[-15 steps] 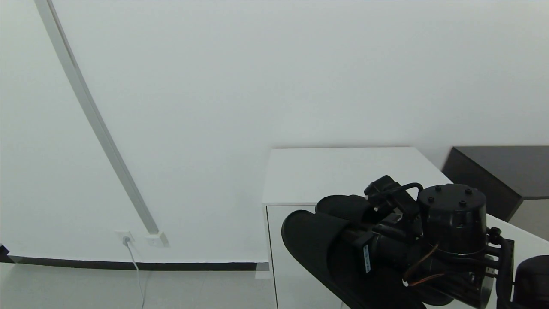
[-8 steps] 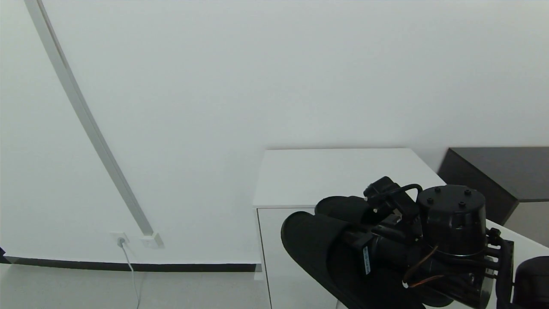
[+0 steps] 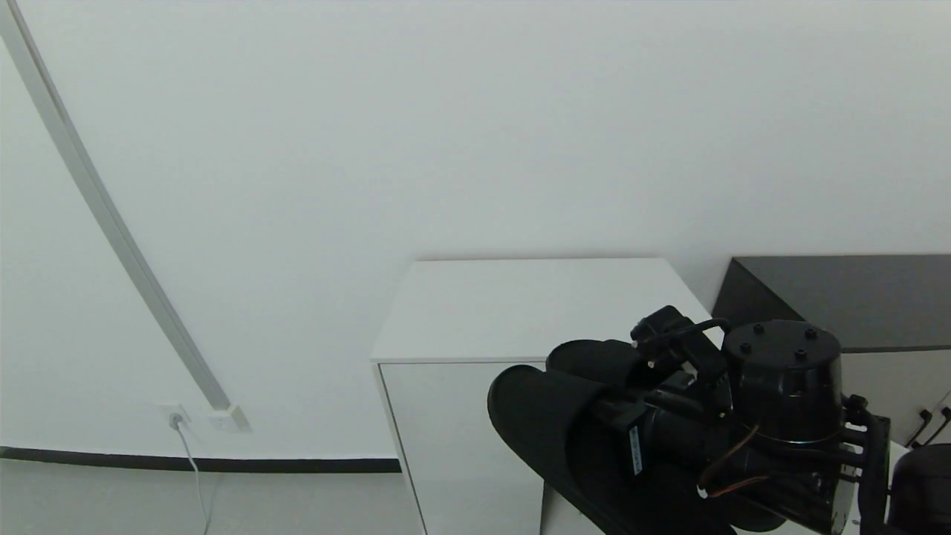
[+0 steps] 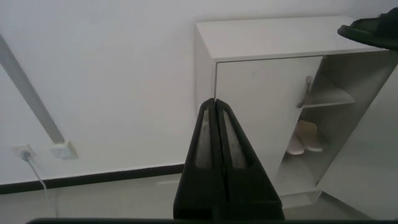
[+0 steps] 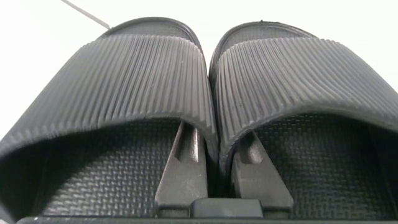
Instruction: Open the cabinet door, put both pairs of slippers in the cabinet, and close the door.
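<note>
- We see the right hand (image 5: 214, 149) gripping the black slippers (image 5: 205, 87): one finger sits inside each slipper, and the two inner walls are pinched between them.
- In the head view the black slippers (image 3: 550, 416) are held in the air in front of the white cabinet (image 3: 520, 305). Their toes are level with its front top edge and point towards the robot's left.
- The left hand (image 4: 216, 111) is closed, fingers pressed together with nothing between them. It is held off the floor, well apart from the cabinet (image 4: 267, 37) and facing its front.
- The door panel (image 4: 261, 106) with the handle (image 4: 306, 92) covers one half of the front; the half beside it is open.
- Inside are a shelf (image 4: 329, 96) and the light slippers (image 4: 305, 138), which lie side by side on the level below it.
- The cabinet's left side edge is free. The floor (image 3: 111, 498) runs from there along the wall to a socket (image 3: 174, 416) with a cable.
- A slanted wall strip (image 3: 111, 215) ends just beside the socket.
- A dark unit (image 3: 839, 297) stands near the cabinet's right top corner, with a wedge of wall between them.
</note>
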